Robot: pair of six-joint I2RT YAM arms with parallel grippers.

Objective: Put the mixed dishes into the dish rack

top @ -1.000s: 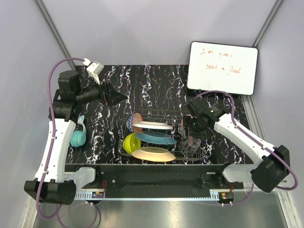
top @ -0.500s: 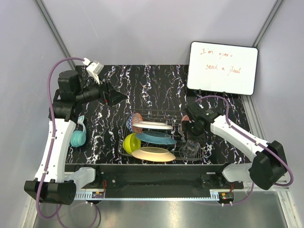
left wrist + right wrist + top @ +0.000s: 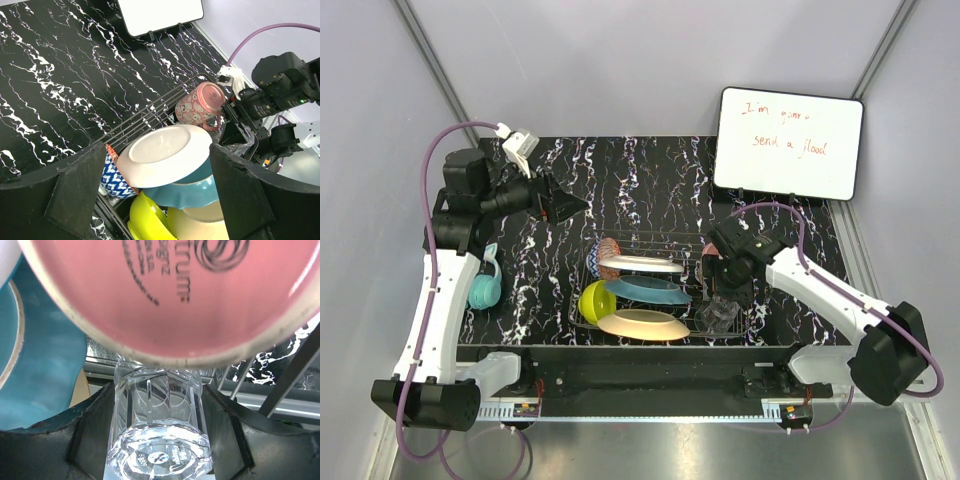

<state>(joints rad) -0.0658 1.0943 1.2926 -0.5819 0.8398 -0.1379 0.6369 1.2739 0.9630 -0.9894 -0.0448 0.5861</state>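
Note:
The silver wire dish rack (image 3: 660, 237) holds the white plate (image 3: 640, 265), teal plate (image 3: 655, 290) and cream plate (image 3: 642, 324) leaning in a row. The yellow-green bowl (image 3: 594, 300) and small patterned bowl (image 3: 608, 248) sit at its left end, and the reddish cup (image 3: 705, 265) lies at its right end. My right gripper (image 3: 159, 440) is shut on the clear glass (image 3: 159, 435), base toward the camera, low in the rack's right end (image 3: 717, 312) just below the cup's base (image 3: 190, 290). My left gripper (image 3: 570, 205) is open and empty, raised behind and left of the rack.
A white board with red writing (image 3: 788, 140) stands at the back right. A teal object (image 3: 485, 290) lies by the left arm at the mat's left edge. Rack wires (image 3: 295, 365) run close to the right of the glass.
My right gripper has shifted slightly left and toward the near side at the rack's right end, with the glass between its fingers. The left arm has not moved.

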